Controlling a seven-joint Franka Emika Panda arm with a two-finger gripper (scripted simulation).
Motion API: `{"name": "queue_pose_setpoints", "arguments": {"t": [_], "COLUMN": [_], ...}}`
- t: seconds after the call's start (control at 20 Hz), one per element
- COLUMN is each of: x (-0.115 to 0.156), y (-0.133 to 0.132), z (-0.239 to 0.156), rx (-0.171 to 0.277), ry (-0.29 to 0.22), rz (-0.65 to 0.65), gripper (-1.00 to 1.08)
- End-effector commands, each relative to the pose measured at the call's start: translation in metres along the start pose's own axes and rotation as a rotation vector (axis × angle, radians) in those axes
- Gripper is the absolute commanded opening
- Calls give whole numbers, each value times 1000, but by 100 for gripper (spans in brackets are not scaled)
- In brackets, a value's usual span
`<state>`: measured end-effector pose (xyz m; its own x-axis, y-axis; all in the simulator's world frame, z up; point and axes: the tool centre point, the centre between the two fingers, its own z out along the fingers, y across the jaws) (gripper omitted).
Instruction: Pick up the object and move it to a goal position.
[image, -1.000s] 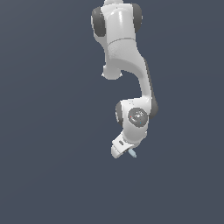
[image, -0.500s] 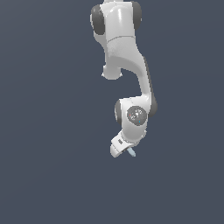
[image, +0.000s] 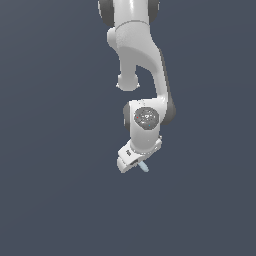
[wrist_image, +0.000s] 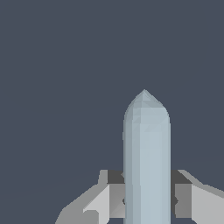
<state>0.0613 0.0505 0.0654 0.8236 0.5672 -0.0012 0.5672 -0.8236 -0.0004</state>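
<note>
Wrist view shows the pale blue-grey cylinder (wrist_image: 146, 162) clamped between the two fingers (wrist_image: 107, 199), one pad pressed to each side, its rounded tip jutting well past them. Exterior view reveals only a short pale stub of the cylinder (image: 144, 167) poking out beneath the fingers (image: 131, 163), yet it shows the white arm (image: 142, 65) hanging above. Against the frames from a second ago, arm and cylinder sit higher and further left.
</note>
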Motion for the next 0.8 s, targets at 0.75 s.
{"name": "queue_pose_setpoints", "arguments": {"t": [0.75], "x": [-103], "y": [71], "z": [-171], "rx": [0], "ry": [2], "rz": [0], "gripper": [-100]}}
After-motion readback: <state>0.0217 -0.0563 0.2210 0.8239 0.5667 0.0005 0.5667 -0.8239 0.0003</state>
